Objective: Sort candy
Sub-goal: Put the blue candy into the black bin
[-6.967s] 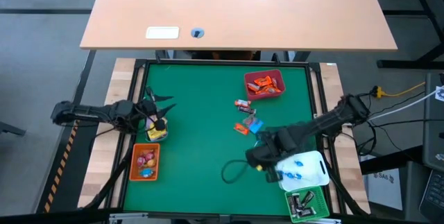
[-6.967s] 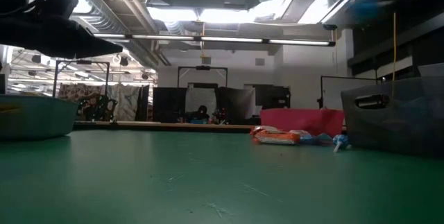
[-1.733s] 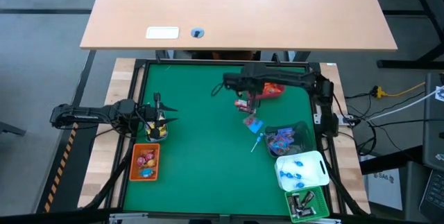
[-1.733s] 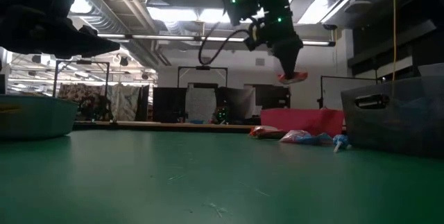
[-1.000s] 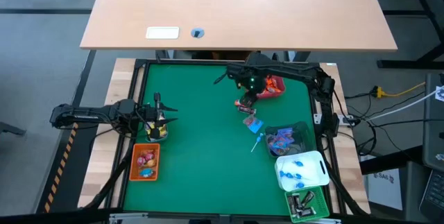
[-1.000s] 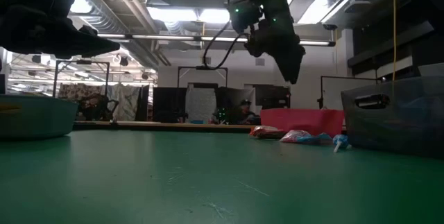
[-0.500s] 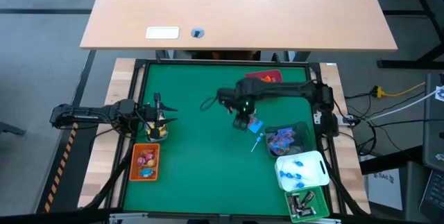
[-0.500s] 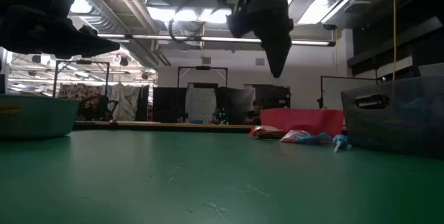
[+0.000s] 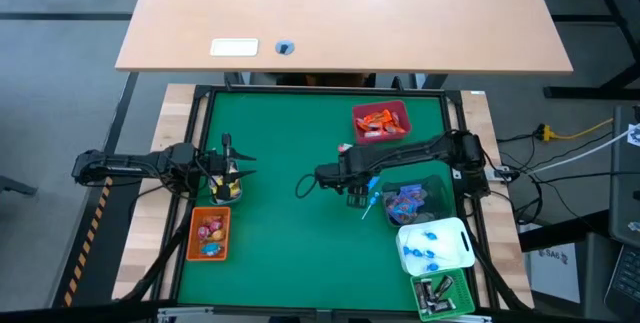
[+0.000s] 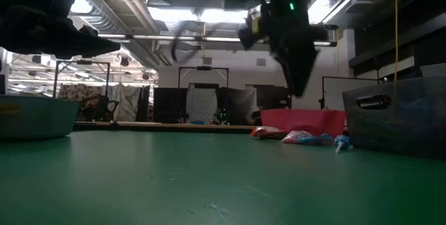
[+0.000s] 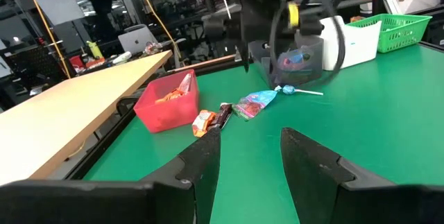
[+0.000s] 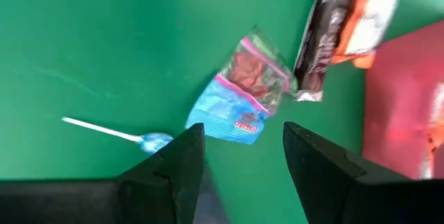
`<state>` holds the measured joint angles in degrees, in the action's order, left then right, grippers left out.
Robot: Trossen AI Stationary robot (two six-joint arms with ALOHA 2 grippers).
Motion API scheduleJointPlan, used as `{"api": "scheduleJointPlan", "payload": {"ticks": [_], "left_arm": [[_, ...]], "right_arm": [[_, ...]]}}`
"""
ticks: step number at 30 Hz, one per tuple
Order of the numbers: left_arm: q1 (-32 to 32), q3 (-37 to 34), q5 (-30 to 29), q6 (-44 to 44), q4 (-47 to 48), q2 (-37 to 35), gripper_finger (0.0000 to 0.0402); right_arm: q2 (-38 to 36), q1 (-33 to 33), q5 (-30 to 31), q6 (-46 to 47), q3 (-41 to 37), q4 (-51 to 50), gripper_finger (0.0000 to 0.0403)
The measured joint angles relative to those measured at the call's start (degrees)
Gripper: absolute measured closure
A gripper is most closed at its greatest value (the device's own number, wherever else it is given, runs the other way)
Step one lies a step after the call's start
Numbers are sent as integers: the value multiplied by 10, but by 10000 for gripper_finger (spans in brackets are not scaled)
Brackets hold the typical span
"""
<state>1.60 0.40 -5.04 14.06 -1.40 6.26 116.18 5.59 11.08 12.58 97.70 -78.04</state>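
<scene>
Candy was mostly sorted into the bins, but a blue-wrapped sweet (image 12: 232,92), a lollipop (image 12: 154,141) and two bars (image 12: 319,44) lay loose on the green table (image 9: 280,223). The right pincer (image 12: 239,161), open and empty, had moved from the red bin (image 9: 381,121) to above them. The left pincer (image 11: 250,154) stayed open over its small bin.

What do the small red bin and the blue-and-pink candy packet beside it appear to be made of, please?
Small red bin: apparently rigid opaque plastic, with smooth, evenly coloured walls. Blue-and-pink candy packet: probably thin glossy plastic film; it looks crinkled, with crimped ends and a see-through panel.
</scene>
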Motion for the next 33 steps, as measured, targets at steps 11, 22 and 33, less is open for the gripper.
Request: {"api": "scheduleJointPlan", "payload": {"ticks": [11, 22, 33], "left_arm": [[0, 0, 0, 0, 0, 0, 260], [0, 0, 0, 0, 0, 0, 260], [0, 0, 0, 0, 0, 0, 260]], "right_arm": [[0, -40, -1, -56, -129, 112, 207], [-3, -87, -85, -55, -200, 165, 217], [-2, -85, -92, -56, -200, 165, 365]]}}
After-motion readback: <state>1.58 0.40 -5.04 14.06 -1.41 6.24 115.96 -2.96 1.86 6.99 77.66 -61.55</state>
